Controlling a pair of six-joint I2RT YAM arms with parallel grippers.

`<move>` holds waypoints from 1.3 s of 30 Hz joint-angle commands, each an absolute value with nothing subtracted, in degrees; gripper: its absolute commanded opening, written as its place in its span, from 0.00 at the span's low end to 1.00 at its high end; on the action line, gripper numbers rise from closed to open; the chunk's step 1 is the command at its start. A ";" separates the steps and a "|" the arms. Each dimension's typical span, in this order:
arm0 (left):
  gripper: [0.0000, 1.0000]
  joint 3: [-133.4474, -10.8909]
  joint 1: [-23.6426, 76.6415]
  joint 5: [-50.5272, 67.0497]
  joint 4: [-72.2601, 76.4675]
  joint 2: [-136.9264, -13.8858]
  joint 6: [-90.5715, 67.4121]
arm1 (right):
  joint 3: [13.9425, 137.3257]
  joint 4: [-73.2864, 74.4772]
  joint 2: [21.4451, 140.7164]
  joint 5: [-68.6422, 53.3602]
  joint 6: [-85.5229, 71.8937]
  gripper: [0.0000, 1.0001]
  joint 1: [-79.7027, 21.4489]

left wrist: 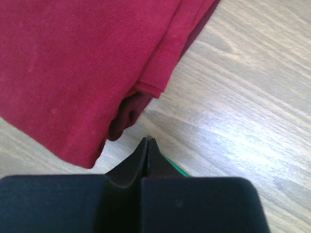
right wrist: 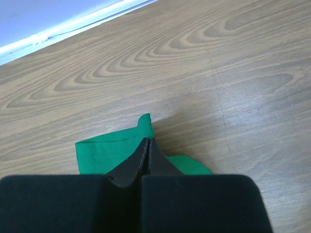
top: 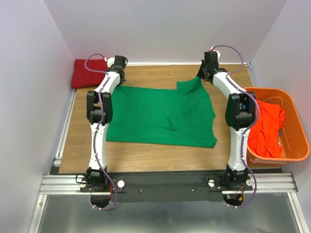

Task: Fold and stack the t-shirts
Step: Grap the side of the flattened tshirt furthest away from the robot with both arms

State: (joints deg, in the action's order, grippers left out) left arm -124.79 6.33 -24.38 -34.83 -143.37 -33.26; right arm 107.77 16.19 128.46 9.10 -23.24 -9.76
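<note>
Wooden worktop (top: pixel 146 160) carries the green t-shirt (top: pixel 160 114) spread at centre, the orange-red t-shirt (top: pixel 266 128) in the basket (top: pixel 297 127) at 3 o'clock, and the dark red t-shirt (top: pixel 85 75) at 10 o'clock. The right gripper (right wrist: pixel 147 145) pinches the green cloth's 1 o'clock corner. The left gripper (left wrist: pixel 147 145) is clenched at 11 o'clock over only a green sliver, which may slip and skew the fold.
</note>
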 commanded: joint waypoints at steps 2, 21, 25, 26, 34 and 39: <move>0.00 -123.14 5.98 -22.24 -30.86 -137.56 -31.64 | 108.72 15.47 125.33 9.23 -24.17 0.04 -8.35; 0.00 -108.11 5.19 -19.34 -18.29 -123.67 -30.06 | 93.62 15.47 110.68 7.04 -29.34 0.04 -8.00; 0.00 -103.46 4.83 -18.46 -15.83 -120.77 -30.14 | 86.15 15.47 105.30 6.42 -32.43 0.04 -8.00; 0.00 -101.45 4.49 -17.59 -15.30 -120.15 -30.06 | 83.35 15.38 103.99 5.98 -32.95 0.04 -8.00; 0.00 -93.43 3.43 -15.82 -11.61 -114.71 -30.94 | 70.34 15.21 92.30 2.55 -37.26 0.04 -8.00; 0.00 -88.16 3.08 -15.73 -9.32 -111.36 -32.08 | 64.35 15.21 85.97 1.58 -37.53 0.04 -8.00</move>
State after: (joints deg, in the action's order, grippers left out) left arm -90.52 3.55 -16.40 -12.45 -115.46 -31.11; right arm 68.18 15.40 89.60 3.25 -36.01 -8.16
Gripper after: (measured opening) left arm 0.007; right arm 0.040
